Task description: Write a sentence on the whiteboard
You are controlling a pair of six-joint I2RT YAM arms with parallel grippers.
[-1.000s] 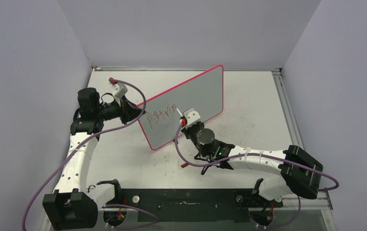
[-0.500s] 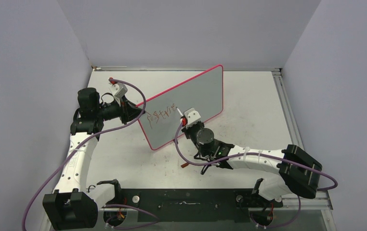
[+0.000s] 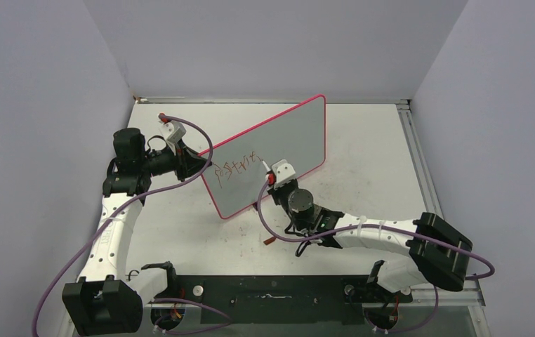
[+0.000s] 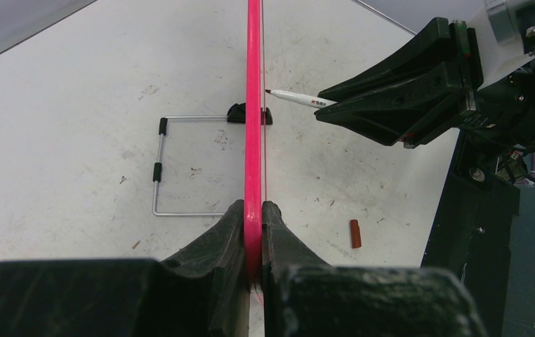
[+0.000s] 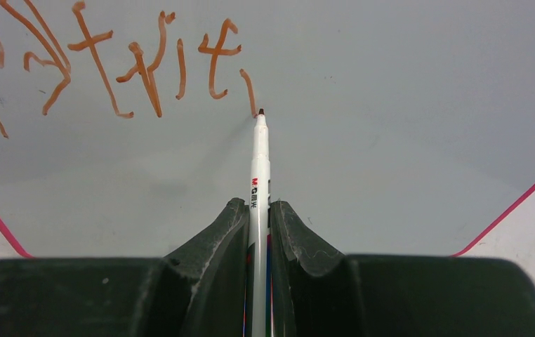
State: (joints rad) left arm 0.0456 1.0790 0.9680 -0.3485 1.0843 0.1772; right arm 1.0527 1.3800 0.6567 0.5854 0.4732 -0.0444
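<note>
On the scuffed white table, roughly at its middle, I see the whiteboard standing upright on its long edge. In the top view it runs diagonally from near-left to far-right. My left gripper is clamped on the board's red-pink rim at the near-left end. Through the left wrist camera both black fingers press the thin edge from either side, with no gap showing. Farther along the rim a small black foot straddles the edge, and a bent wire frame lies on the table on the board's back side, reaching up to that foot.

My right gripper is squeezed tight around a white marker, whose barrel is pinched between the two fingers and points straight ahead. Its dark tip touches the pale grey face at the lower end of the last short stroke. The sentence is one line of orange-red scrawl on the left part of the board, on the side facing the right arm. I cannot read it as clear words. A small red cap-like piece lies on the table near the right arm, apart from the board
</note>
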